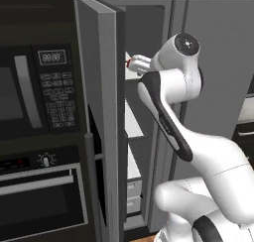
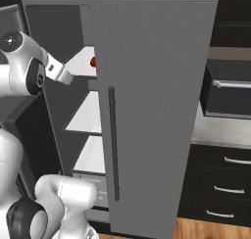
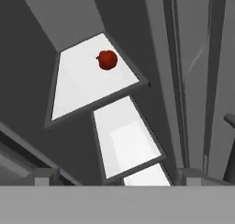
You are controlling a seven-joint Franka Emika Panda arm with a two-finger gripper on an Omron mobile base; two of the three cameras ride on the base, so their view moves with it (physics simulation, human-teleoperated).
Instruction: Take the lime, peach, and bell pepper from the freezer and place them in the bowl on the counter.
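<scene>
My arm (image 1: 171,117) is white with dark joints and a black stripe; the freezer (image 2: 157,110) is flat grey steel, its shelves (image 3: 92,85) white; on the top shelf the pepper (image 3: 108,60) is solid glossy red; left of the freezer the oven (image 1: 42,196) and microwave (image 1: 30,94) are black with silver handles.

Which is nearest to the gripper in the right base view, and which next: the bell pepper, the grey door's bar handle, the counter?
From the gripper, reaching in at the top shelf:
1. bell pepper, on the top shelf just ahead.
2. bar handle, lower, on the grey door to the right.
3. counter, far right, beyond that door.
</scene>
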